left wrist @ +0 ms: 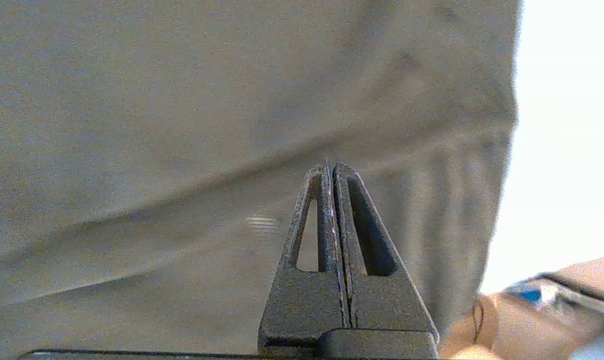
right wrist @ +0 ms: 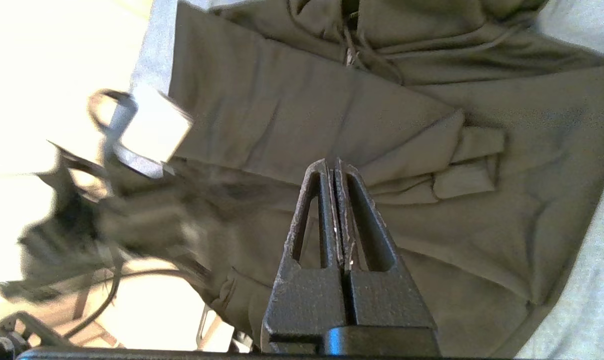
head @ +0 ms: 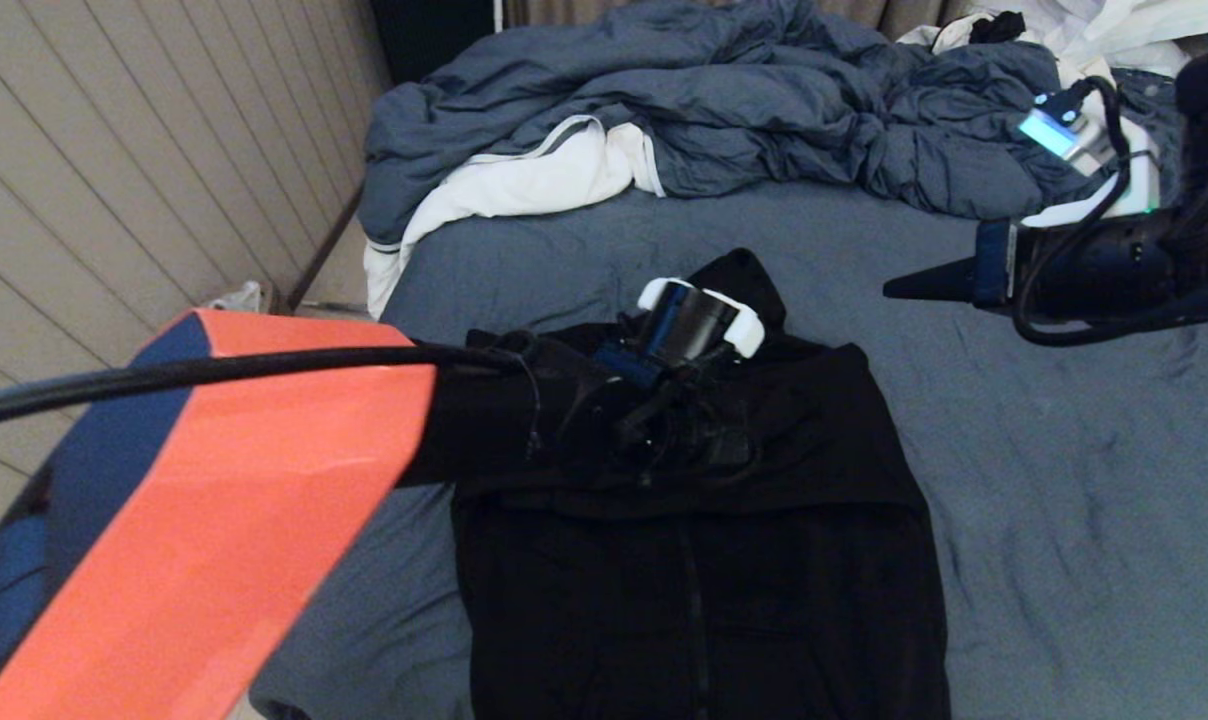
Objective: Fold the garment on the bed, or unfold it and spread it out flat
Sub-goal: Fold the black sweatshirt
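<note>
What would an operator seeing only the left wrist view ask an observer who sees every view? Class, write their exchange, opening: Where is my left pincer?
Observer: Your left pincer is over the upper part of the garment, near its hood.
Operator: How does the garment lie?
Observer: Front up on the bed, one sleeve folded across it.
Operator: And the right pincer?
Observer: The right pincer, shut, is held above the bed, right of the hood.
</note>
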